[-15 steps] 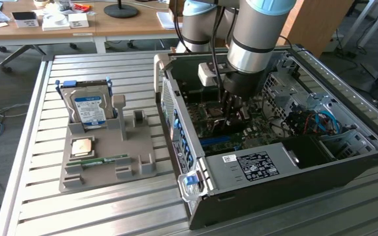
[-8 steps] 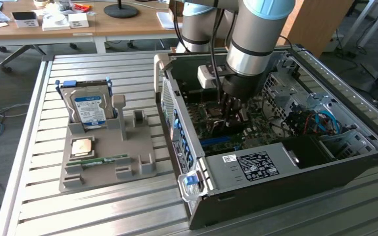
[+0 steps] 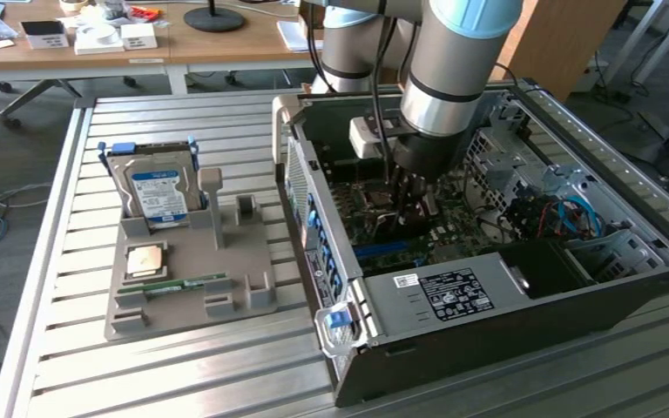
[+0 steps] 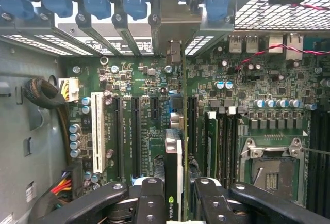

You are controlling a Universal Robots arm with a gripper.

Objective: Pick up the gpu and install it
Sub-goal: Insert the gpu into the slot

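Claw clamped on the thin green GPU card (image 4: 178, 152), down inside the open black computer case (image 3: 613, 305).

I see the black 2-finger gripper (image 4: 175, 195) closed on the card's edge, 1 finger (image 4: 149, 198) each side; the card stands edge-on between them over the green motherboard (image 4: 154, 95), its silver end bracket (image 4: 175, 20) at the rear slots. On the grey tray (image 3: 241, 292): 1 silver hard drive (image 3: 158, 196).
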